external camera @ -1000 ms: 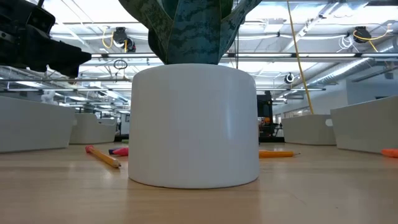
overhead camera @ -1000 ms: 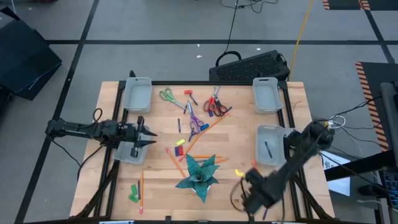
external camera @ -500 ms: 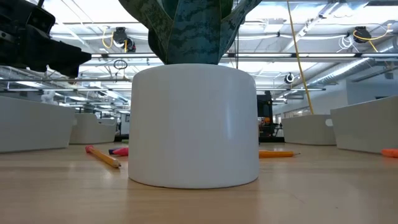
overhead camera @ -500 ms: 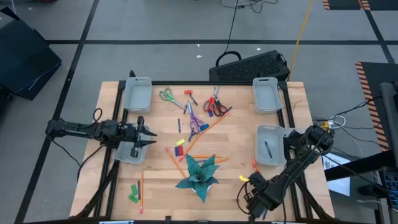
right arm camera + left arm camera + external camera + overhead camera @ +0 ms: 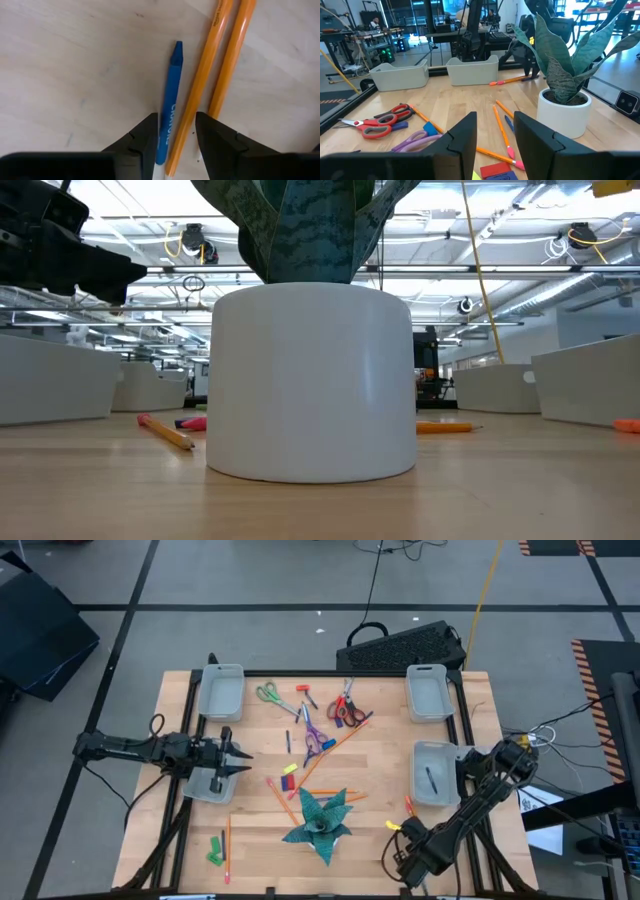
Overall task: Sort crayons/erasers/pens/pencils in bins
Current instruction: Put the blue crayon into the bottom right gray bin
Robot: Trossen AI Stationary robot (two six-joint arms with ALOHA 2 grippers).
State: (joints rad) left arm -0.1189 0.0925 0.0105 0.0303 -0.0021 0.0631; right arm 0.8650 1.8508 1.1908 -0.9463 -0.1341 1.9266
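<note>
Right hand (image 5: 174, 145) open over pencils (image 5: 200, 85)

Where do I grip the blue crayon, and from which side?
Grip the blue crayon toward its pointed end, from straight above, closing across its width. It lies flat on the table, and the nearest orange pencil angles away there, leaving room.

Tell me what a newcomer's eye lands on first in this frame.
The potted plant near the table's front middle, with pencils, scissors and crayons strewn behind it. Then the right gripper, open, straddling a blue crayon beside two orange pencils. The left gripper, open, hovers over a left bin.
</note>
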